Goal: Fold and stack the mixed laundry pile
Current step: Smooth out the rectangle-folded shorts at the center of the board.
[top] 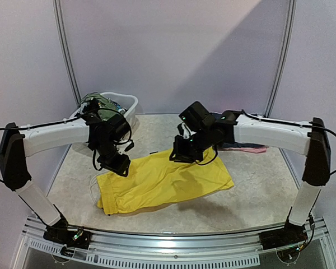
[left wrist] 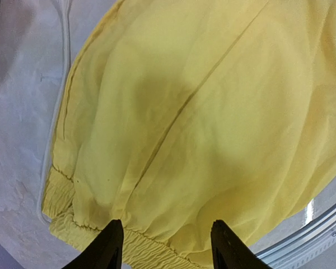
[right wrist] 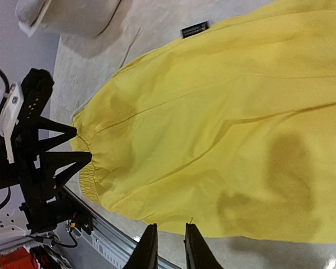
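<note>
Over the left end of the yellow garment [left wrist: 213, 112], the left gripper [left wrist: 168, 249] has its fingers spread wide, nothing between them. It hangs above the elastic waistband; it's not touching. The right gripper [right wrist: 169, 246] is over the garment, towards the middle. Its fingers are close with a narrow gap and are pinching nothing.

Garment position: flat on the table [top: 257, 196], centre, between the two arms. The white drawstring [top: 92, 188] loops out past its left end onto the table.

Orientation: long axis runs left-near to right-far, slightly diagonal. The waistband points left-near towards the left arm's base. The opposite end points right-far. A seam runs along the length in the left wrist view.

Progress, my read:
- Early. One piece pulled out and spread roughly flat with minor wrinkles.
- No clear fold in it yet. It could be doubled over lengthwise, can't tell.
- One stack in view.
- Other garments [top: 101, 103] sit bunched in the white tub [top: 131, 106] at far left, so most of the pile is untouched.
- Dark and pink pieces lie on the table at far right behind the right arm, folded and stacked.

What's left is folding the yellow one, adding it to the stack, then working through everything else.
</note>
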You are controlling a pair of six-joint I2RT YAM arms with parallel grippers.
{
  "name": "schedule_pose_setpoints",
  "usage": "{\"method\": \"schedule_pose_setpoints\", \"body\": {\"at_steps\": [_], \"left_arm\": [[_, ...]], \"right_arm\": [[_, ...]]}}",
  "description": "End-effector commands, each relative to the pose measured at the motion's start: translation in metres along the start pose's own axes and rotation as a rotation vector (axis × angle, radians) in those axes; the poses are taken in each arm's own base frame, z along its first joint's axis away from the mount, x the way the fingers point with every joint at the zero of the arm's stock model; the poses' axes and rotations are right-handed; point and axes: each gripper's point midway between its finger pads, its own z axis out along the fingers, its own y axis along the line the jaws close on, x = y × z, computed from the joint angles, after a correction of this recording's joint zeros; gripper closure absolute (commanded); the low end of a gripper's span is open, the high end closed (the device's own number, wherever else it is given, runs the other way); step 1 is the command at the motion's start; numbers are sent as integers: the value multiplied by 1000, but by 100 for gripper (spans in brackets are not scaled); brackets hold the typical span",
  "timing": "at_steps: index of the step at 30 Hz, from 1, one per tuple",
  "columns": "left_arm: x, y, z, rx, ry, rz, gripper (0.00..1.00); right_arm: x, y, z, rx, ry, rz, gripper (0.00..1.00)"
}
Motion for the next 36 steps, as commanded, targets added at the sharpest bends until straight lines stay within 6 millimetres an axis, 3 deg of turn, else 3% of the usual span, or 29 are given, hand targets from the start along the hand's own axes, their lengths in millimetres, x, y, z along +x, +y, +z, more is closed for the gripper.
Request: {"method": "schedule_pose_setpoints", "body": {"at_steps": [1,3,7,13,22,31,33,36], "left_arm": [[7,6,10,32,-12,-57,45],[13,9,17,14,9,-63,46],[25,18,30,-31,48,-69,46],[37,25,45,-69,83,-68,46],[42,8,65,-54,115,-2,47],[69,-44,74,23,163,94,48],[73,-48,71,22,158,90,49],[64,-47,54,13,123,94,48]], "right_arm": [[15,27,50,-86,105,-68,86],[25,13,75,-46,154,-69,88],[50,-27,106,38,222,-50,91],[86,-82,121,155,293,-9,95],[136,-135,90,296,330,5,96],[218,-180,40,441,390,9,96],[225,-186,24,480,381,12,96],[214,-179,-4,502,326,28,96]]}}
